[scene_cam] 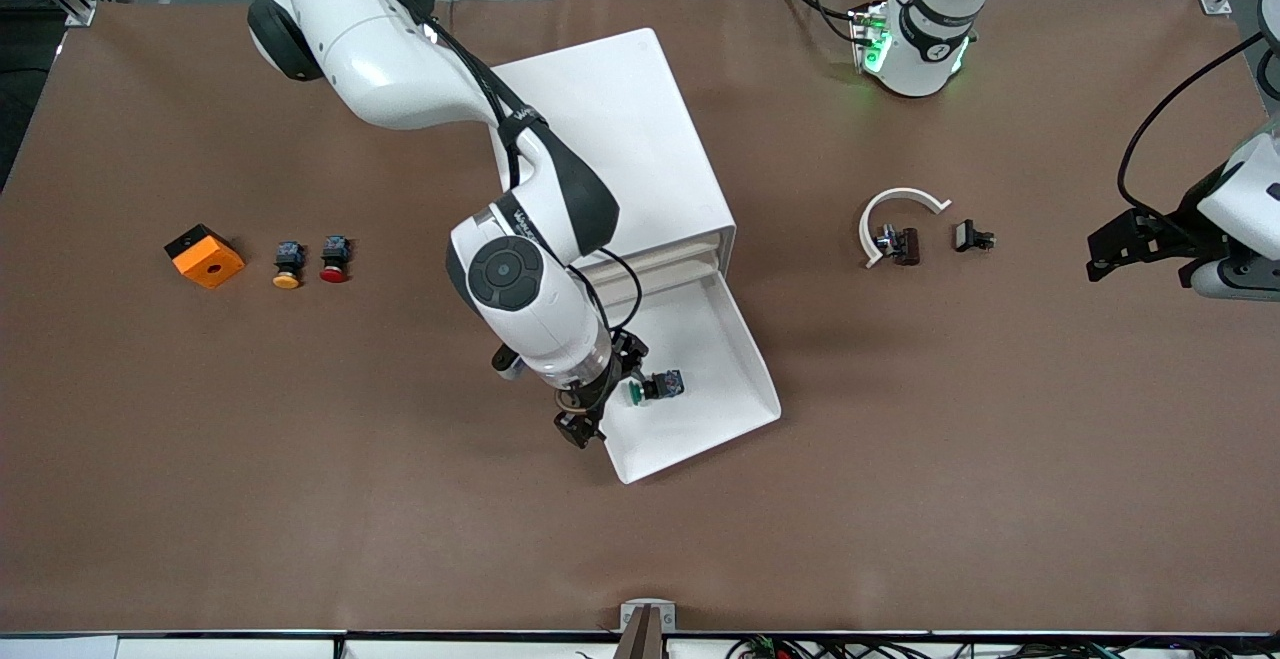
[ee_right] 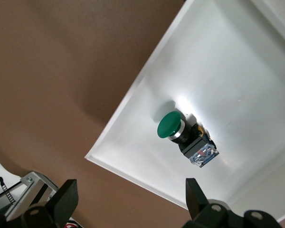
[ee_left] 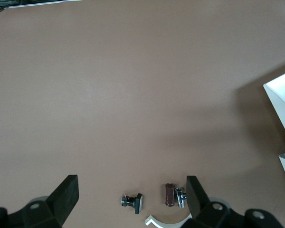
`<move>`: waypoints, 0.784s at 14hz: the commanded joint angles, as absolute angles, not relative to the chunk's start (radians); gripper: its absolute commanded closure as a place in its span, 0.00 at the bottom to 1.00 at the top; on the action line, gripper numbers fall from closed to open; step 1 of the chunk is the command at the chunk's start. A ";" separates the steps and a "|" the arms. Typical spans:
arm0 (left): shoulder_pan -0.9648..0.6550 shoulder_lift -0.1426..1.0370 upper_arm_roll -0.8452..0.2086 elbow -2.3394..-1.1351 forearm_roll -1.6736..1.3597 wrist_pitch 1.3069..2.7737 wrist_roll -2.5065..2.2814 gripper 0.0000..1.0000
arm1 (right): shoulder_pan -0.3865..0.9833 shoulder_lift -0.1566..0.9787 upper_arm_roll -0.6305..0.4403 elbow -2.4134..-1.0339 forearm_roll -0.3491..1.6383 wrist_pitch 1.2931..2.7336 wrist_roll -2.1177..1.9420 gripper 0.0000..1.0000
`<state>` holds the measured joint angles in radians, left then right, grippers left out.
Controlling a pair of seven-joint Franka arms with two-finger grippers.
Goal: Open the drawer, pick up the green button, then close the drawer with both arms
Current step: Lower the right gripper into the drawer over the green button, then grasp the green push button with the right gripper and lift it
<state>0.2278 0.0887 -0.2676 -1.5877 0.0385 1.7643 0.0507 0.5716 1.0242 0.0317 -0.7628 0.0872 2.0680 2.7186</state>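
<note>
The drawer (scene_cam: 735, 379), a wide shallow tray of smooth white plastic, stands pulled out from the foot of the boxy white cabinet (scene_cam: 620, 129) toward the front camera. In it lies the button (scene_cam: 655, 386), tipped on its side: a glossy round green cap on a dark blue-black body (its long axis runs roughly across the tray, cap toward the right arm's end of the tabletop (scene_cam: 900, 499)). The right gripper (scene_cam: 600, 394) hangs over the drawer's side wall just beside the cap, jaws wide and holding nothing. The left gripper (ee_left: 133, 202) waits over the brown, matte tabletop at the left arm's end, jaws also wide and empty. Near it lie a curved white plastic strip (scene_cam: 895, 214) and two small dark parts (scene_cam: 900, 242) (scene_cam: 972, 236). At the right arm's end sit an orange block (scene_cam: 205, 256), a yellow-capped button (scene_cam: 288, 266) and a red-capped button (scene_cam: 335, 260).
</note>
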 commanded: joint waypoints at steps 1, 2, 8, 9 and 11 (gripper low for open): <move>0.206 0.078 -0.253 -1.595 0.054 1.769 0.040 0.00 | 0.595 1.081 0.023 -0.704 0.089 2.092 2.790 0.00; 0.162 0.077 -0.224 -1.588 0.054 1.769 0.040 0.00 | 0.607 1.091 0.023 -0.701 0.081 2.104 2.786 0.00; -0.028 0.075 -0.017 -1.583 0.054 1.766 0.040 0.00 | 0.649 1.109 0.009 -0.670 0.077 2.076 2.610 0.00; -0.026 0.075 -0.017 -1.583 0.054 1.766 0.040 0.00 | 0.656 1.109 0.003 -0.670 0.075 2.063 2.544 0.00; -0.022 0.075 -0.017 -1.583 0.054 1.766 0.040 0.00 | 0.667 1.109 0.000 -0.672 0.064 2.048 2.414 0.00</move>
